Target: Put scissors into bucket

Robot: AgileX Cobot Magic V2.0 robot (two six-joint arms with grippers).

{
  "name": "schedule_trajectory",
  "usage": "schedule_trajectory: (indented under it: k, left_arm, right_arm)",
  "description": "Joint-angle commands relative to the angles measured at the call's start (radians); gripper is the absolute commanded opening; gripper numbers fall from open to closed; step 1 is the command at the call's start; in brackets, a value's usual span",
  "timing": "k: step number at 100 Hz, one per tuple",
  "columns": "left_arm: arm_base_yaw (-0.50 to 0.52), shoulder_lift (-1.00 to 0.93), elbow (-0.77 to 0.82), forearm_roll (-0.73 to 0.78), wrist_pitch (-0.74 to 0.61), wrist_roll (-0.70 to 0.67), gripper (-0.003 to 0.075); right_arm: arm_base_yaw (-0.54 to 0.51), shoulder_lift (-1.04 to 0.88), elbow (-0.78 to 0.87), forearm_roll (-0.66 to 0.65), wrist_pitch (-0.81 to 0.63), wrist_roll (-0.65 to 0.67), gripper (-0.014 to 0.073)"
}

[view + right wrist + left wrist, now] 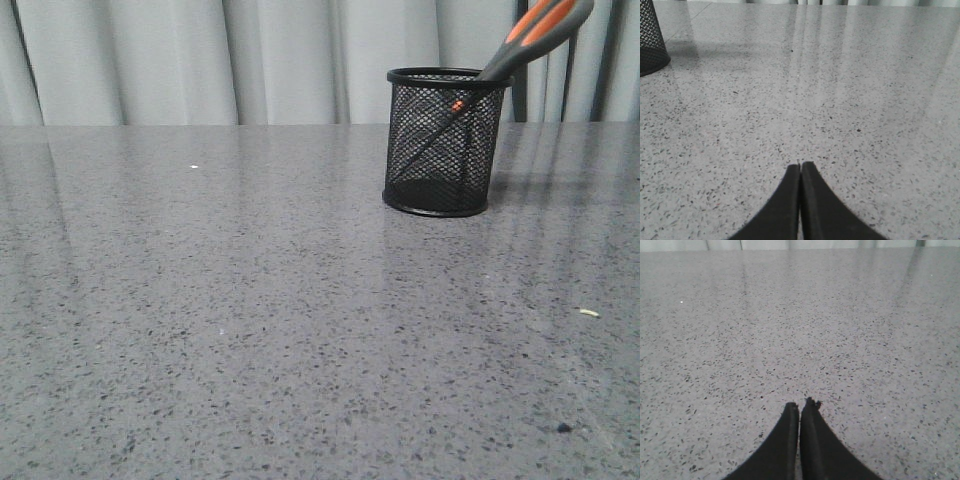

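The black wire-mesh bucket (442, 142) stands upright on the grey speckled table at the back right in the front view. The scissors (528, 38) stand in it, blades down inside the mesh, grey and orange handles leaning out over the rim to the right. A part of the bucket (651, 40) also shows in the right wrist view. My left gripper (800, 406) is shut and empty over bare table. My right gripper (800, 166) is shut and empty, well apart from the bucket. Neither gripper shows in the front view.
The grey speckled table (250, 300) fills all views. A small pale scrap (589, 313) lies at the right and a dark speck (564, 428) near the front right. Pale curtains (200, 60) hang behind the table's far edge.
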Motion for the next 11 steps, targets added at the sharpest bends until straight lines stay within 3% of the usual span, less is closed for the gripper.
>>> schedule_trajectory:
  k: [1,11]
  left_arm:
    - [0.004,-0.025,0.040,-0.006,-0.049,-0.008,-0.0020]
    - [0.004,-0.025,0.040,-0.006,-0.049,-0.008,-0.0020]
  right_arm:
    - [-0.007,-0.023,0.007,-0.014,-0.029,0.002,-0.0046]
    - [-0.007,-0.023,0.007,-0.014,-0.029,0.002,-0.0046]
